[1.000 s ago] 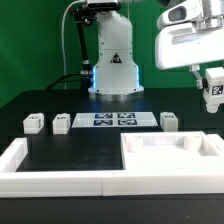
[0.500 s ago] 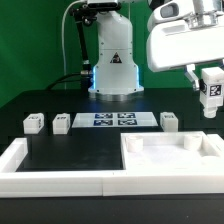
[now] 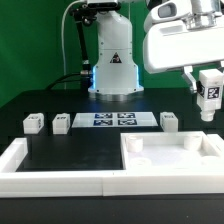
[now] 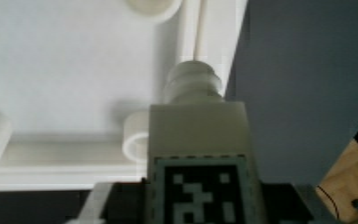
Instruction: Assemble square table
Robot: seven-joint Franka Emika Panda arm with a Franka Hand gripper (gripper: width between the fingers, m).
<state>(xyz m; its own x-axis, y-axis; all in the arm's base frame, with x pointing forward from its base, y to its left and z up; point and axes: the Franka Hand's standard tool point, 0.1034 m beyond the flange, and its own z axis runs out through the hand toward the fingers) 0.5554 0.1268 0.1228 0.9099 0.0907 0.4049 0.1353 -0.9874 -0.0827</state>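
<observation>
My gripper is shut on a white leg block with a black-and-white tag and holds it upright in the air at the exterior view's right. It hangs above the far right corner of the square table slab, which lies flat at the front right. In the wrist view the leg fills the middle, its threaded tip pointing at the white slab below. The gripper grips the leg's tagged end. Three more leg blocks lie on the black table.
The marker board lies between the loose legs, in front of the robot base. A long white rail borders the black surface at the front and left.
The gripper with the leg has moved a little toward the exterior view's left, nearer over the slab's far right corner. The loose legs and slab have not moved.
</observation>
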